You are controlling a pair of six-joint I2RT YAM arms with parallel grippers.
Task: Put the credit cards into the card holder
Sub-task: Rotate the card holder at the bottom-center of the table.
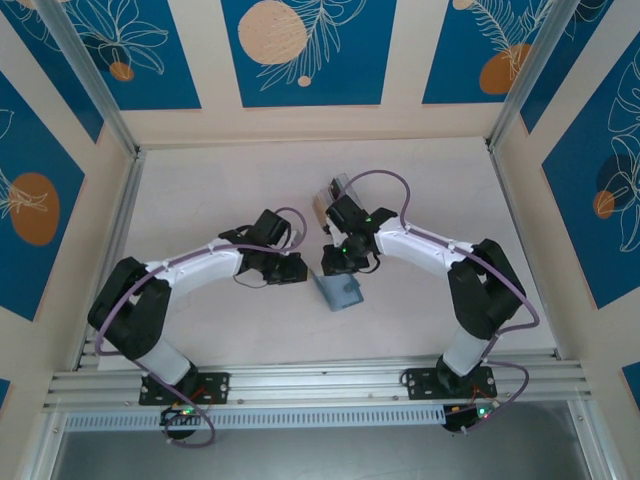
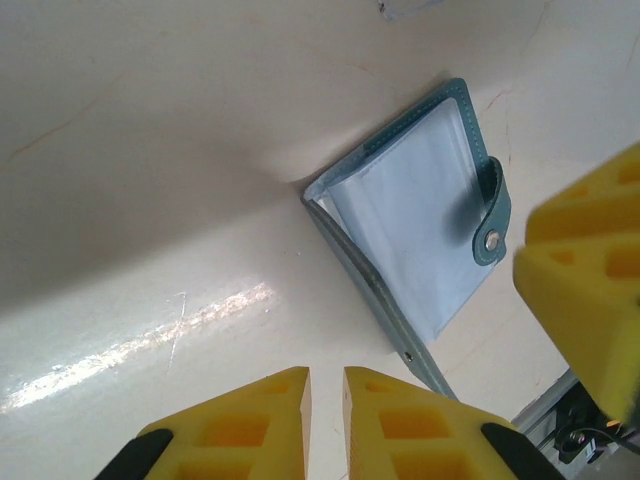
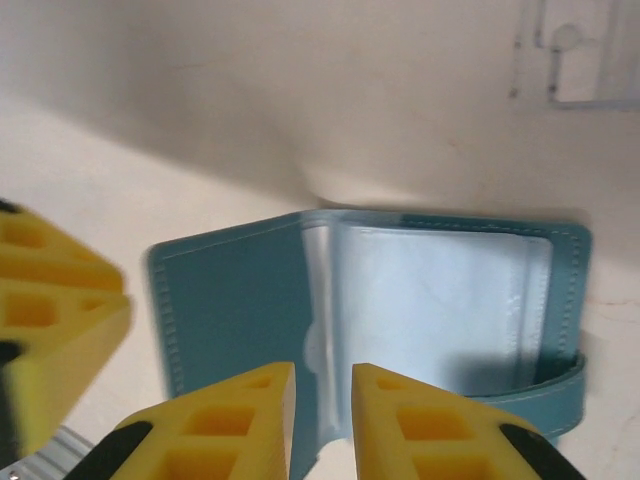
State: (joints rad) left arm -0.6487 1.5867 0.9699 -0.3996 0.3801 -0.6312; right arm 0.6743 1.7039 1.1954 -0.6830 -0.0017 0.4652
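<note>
The card holder (image 3: 420,310) lies open mid-tabletop (image 1: 200,190). The left claw (image 2: 327,390) and right claw (image 3: 323,385) are narrow and empty.

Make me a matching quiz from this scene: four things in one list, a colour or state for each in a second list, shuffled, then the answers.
1 wallet
2 fingers
3 cable
4 rack

A purple
B clear
C lying open
D yellow

Pairs: 1-C, 2-D, 3-A, 4-B
</note>
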